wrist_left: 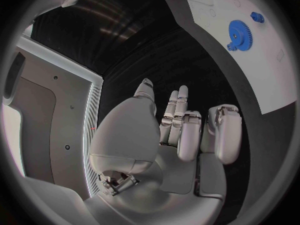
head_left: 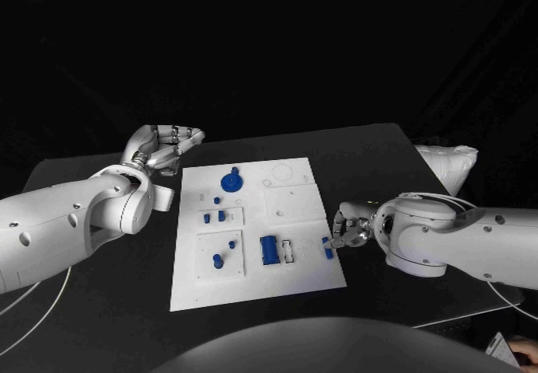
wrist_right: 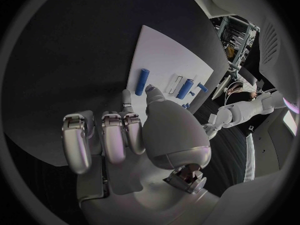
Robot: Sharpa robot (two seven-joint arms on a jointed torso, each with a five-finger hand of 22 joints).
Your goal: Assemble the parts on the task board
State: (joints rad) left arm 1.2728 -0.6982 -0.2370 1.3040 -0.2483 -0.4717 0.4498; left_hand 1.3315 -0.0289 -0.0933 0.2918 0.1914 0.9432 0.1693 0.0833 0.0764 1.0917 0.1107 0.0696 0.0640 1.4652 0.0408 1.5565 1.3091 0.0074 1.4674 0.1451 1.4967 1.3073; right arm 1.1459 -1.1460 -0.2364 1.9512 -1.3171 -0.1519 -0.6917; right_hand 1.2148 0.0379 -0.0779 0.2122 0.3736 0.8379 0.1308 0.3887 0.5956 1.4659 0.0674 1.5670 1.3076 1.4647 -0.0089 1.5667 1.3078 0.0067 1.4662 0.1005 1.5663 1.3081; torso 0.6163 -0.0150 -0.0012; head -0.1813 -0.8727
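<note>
My left hand (head_left: pixel 168 145) hovers off the far left corner of the white board (head_left: pixel 294 276), fingers loosely apart and holding nothing; from my left wrist I see the fingers (wrist_left: pixel 187 135) over bare black table (head_left: pixel 370 151). A blue gear (head_left: pixel 231 182) sits on the board near that corner. My right hand (head_left: pixel 347 230) is at the board's right edge, and it hovers there, holding nothing. Just beside it on the board lies a short blue cylinder (wrist_right: pixel 143 81). A larger blue block (head_left: pixel 270 249) lies near the board's middle, with small blue pins (head_left: pixel 221 217) standing in the plates to its left.
</note>
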